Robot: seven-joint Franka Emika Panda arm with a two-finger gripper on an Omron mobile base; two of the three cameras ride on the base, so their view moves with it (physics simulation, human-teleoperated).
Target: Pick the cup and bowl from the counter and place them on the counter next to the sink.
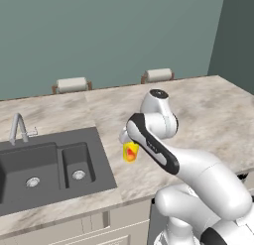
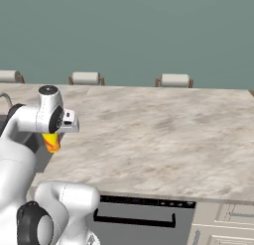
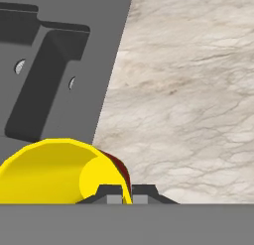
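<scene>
One unlabelled yellow cup (image 1: 130, 152)

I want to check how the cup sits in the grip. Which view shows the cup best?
The hand view: the cup looms large there, its rim pinched by the shut gripper. The left base view shows it small under the arm, beside the sink; in the right base view it is partly hidden by the hand.

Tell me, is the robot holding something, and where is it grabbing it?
Yes. The gripper holds the yellow cup, pinching its rim wall, one finger inside and one outside, above the counter beside the sink.
</scene>
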